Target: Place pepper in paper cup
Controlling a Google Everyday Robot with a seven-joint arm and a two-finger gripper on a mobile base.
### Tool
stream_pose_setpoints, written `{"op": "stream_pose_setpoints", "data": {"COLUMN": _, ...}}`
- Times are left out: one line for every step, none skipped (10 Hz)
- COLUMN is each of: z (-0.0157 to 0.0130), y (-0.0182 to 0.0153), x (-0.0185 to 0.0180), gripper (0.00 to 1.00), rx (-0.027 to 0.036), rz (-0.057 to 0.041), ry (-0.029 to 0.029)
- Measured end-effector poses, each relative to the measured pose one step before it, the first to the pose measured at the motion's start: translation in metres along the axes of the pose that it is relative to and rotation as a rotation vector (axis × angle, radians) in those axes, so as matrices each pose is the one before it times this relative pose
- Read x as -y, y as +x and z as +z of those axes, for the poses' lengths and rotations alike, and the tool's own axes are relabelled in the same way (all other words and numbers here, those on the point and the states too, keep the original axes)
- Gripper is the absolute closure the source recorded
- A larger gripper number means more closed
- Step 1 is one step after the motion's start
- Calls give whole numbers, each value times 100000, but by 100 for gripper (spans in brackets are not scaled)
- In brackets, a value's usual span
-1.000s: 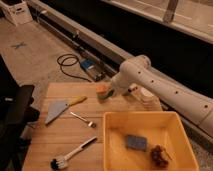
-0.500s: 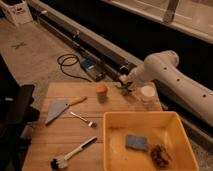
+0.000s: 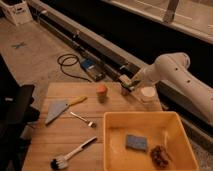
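Though closed, gripper (image 3: 128, 87) beside paper cup (image 3: 148, 93)

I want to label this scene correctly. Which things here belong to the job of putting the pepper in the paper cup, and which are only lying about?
Belong to the job:
- paper cup, at the table's far right edge
- tool, shut, just left of the cup; the pepper cannot be made out

Lying about:
- orange-topped cylinder
- spatula
- fork
- brush
- yellow bin with blue sponge
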Motion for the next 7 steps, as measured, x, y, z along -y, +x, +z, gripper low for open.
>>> {"op": "stream_pose_setpoints", "data": {"z": 148, "y": -181, "x": 146, "gripper": 100, "rx": 35, "rz": -461, "ry": 14}}
{"op": "stream_pose_setpoints", "data": {"z": 13, "y": 297, "x": -72, "gripper": 100, "rx": -1629, "rz": 715, "ry": 187}}
{"op": "stream_pose_setpoints", "data": {"z": 67, "y": 462, "x": -217, "gripper": 100, "rx": -1791, "rz": 1735, "ry": 83}}
{"op": "stream_pose_setpoints", "data": {"z": 144, "y": 1070, "x": -385, "gripper": 100, "rx": -2515, "rz": 2145, "ry": -30}}
{"op": "stream_pose_setpoints", "data": {"z": 144, "y": 1429, "x": -746, "gripper": 100, "rx": -1848, "rz": 2656, "ry": -259}}
{"op": "stream_pose_setpoints", "data": {"z": 191, "y": 1615, "x": -1058, "gripper": 100, "rx": -1709, "rz": 3184, "ry": -635}}
{"op": "stream_pose_setpoints", "data": {"z": 382, "y": 1269, "x": -725, "gripper": 100, "rx": -1245, "rz": 3045, "ry": -661}}
